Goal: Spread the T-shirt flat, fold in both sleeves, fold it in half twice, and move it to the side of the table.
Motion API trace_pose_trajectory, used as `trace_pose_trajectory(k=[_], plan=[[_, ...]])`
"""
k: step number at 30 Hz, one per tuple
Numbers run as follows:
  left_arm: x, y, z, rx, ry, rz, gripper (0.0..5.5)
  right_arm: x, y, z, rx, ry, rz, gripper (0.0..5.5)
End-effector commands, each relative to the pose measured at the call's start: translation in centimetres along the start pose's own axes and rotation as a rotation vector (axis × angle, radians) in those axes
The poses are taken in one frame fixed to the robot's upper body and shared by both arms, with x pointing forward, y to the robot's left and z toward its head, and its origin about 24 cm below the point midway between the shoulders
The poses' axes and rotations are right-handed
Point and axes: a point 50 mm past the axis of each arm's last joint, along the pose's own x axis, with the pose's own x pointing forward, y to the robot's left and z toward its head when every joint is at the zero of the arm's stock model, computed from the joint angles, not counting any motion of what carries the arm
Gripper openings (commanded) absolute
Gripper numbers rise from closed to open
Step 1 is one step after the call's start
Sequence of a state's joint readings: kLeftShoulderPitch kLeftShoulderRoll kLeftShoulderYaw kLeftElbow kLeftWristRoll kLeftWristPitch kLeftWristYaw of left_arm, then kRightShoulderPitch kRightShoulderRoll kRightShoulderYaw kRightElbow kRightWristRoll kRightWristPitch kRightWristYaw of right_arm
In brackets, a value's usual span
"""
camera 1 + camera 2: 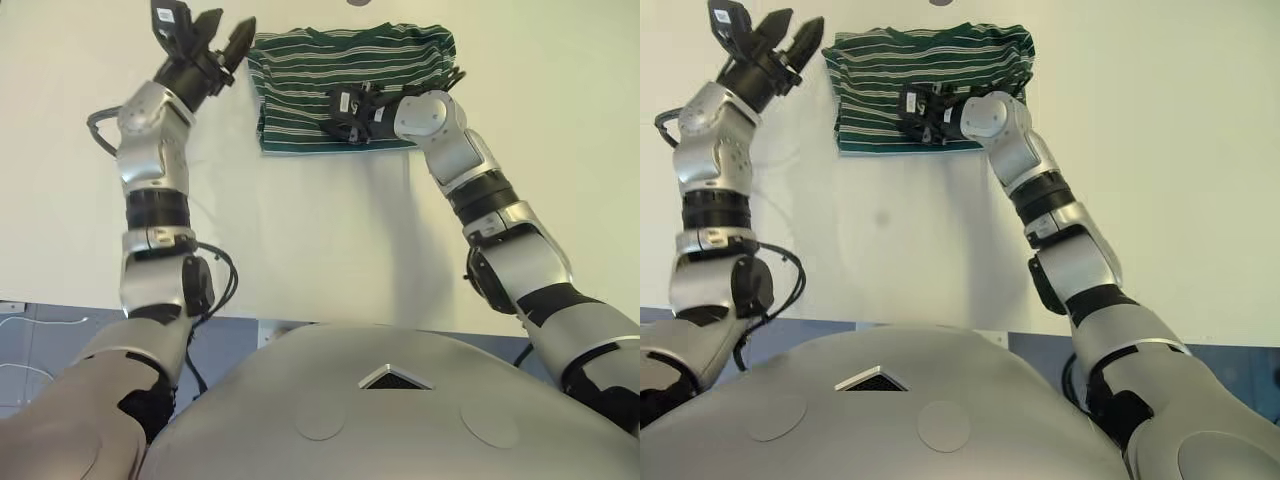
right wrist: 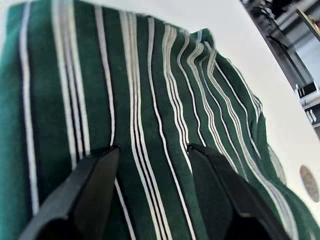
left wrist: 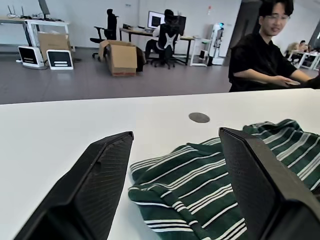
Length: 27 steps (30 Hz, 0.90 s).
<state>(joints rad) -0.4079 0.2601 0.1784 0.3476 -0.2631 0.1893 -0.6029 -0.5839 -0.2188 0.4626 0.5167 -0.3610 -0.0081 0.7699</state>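
Left eye view: we log white table (image 1: 300, 230) surface nearest, extending past both shirt flanks. T-shirt (image 1: 350, 70), green with white stripes, folded rectangle, far-centre. Right gripper (image 1: 340, 112) on its near edge, fingers apart, gripping nothing. Left gripper (image 1: 226, 33) wide open, empty, raised beside left edge.

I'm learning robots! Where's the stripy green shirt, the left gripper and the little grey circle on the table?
Green white-striped T-shirt (image 1: 340, 60): left eye view, middle fabric.
Left gripper (image 1: 236, 18): left eye view, between its black fingers.
Small round grey disc (image 3: 199, 117): left wrist view, its centre.
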Motion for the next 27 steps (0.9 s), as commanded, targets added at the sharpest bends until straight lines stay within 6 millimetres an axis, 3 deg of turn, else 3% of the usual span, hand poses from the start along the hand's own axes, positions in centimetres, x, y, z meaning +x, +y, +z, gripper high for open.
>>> trace_pose_trajectory(k=[1,4,6,8,10,13,16,18,21,24,27], plan=[[-1.4,0.1,1.2,0.096,0.015,0.058,3.15,-5.0,2.8,-4.0,-0.111,0.18,0.189,2.54],[-3.2,0.4,2.7,0.139,-0.006,0.097,3.15,-11.9,3.8,-7.0,-0.132,0.298,0.249,2.54],[-4.5,0.4,3.2,0.179,0.006,0.096,3.15,-15.3,2.5,-9.0,-0.119,0.372,0.144,2.54],[-4.8,0.0,3.6,0.214,0.021,0.074,3.15,-17.5,0.4,-8.8,-0.065,0.333,-0.007,2.54],[-4.5,-0.8,4.0,0.253,0.024,0.024,3.15,-18.5,-1.5,-6.7,0.032,0.166,-0.15,2.54],[-4.1,-2.3,3.8,0.313,0.031,-0.077,3.15,-16.4,-3.7,-5.3,0.16,-0.013,-0.304,2.54],[-3.4,-2.9,3.1,0.368,0.061,-0.13,3.15,-11.1,-4.5,-8.7,0.289,0.172,-0.424,2.54],[-2.9,-3.2,3.1,0.375,0.057,-0.149,3.15,-7.0,-3.8,-8.6,0.261,0.224,-0.375,2.54],[-2.6,-3.5,3.1,0.375,0.053,-0.181,3.15,-1.8,-0.7,-5.4,0.144,0.129,-0.167,2.54],[-2.8,-4.0,2.4,0.416,0.087,-0.22,3.15,-0.7,1.2,-5.1,0.07,0.107,-0.121,2.54],[-3.4,-6.8,1.7,0.526,0.112,-0.365,3.15,-1.6,-1.1,-3.9,0.053,0.056,-0.276,2.54]])
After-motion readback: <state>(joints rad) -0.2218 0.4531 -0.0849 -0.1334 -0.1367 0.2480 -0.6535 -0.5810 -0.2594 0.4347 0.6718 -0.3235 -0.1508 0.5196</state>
